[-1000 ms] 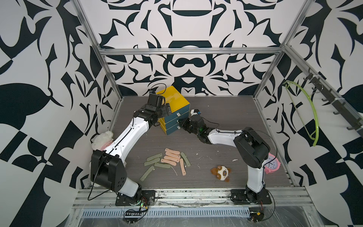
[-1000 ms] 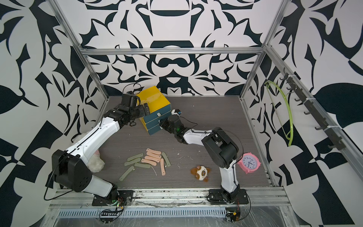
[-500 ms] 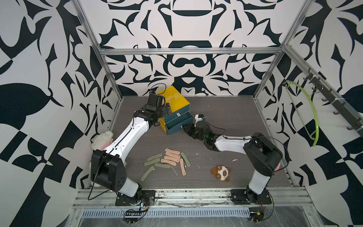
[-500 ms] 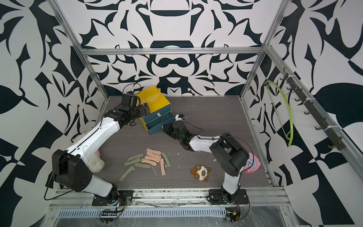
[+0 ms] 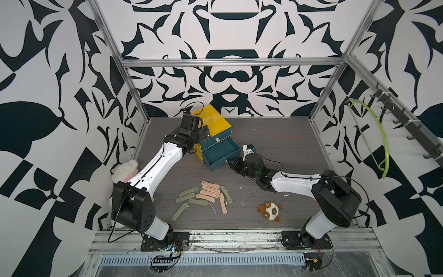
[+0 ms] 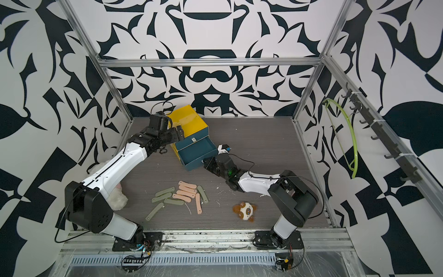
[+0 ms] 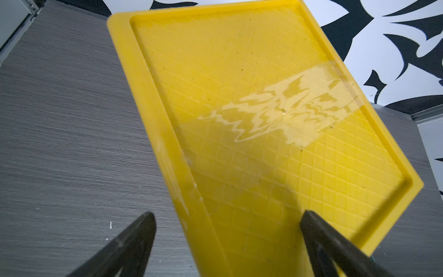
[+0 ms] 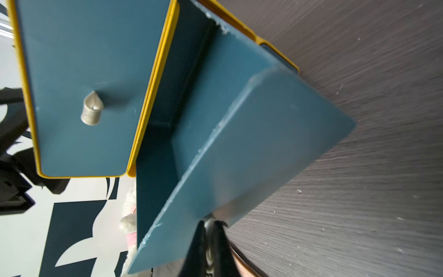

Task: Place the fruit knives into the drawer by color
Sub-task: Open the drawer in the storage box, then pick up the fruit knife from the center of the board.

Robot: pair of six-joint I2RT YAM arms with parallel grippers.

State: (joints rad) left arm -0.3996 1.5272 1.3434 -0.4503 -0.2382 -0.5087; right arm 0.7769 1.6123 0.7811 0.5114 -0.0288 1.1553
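The right gripper (image 8: 209, 223) was found closed narrowly on the silver pull tab (image 8: 209, 249) of the open drawer (image 8: 263, 144), which was drawn out directly ahead of its fingertips. That pinch was shown only in the right wrist view. In both top views the tab was hidden, and the gripper was merely seen at the drawer's front. The drawer's hollow inside (image 6: 196, 150) was revealed from above and in the right wrist view. It was the one beneath the top drawer (image 5: 217, 140) of the yellow cabinet (image 5: 215, 120).

The left gripper (image 7: 227, 213) was held wide open with nothing gripped. One finger was seen over the cabinet's gridded top and the other past its edge, over the table (image 7: 60, 120). Whether the top was touched could not be told. From above, this gripper (image 6: 179, 133) was seen at the cabinet's side away from the right gripper.

The fruit knives (image 5: 206, 194), peach-pink and olive green, were shown only in the top views. They lay loose on the table, nearer the robot than both grippers and between the two arms. A plush toy (image 5: 269, 211) lay near the right forearm.
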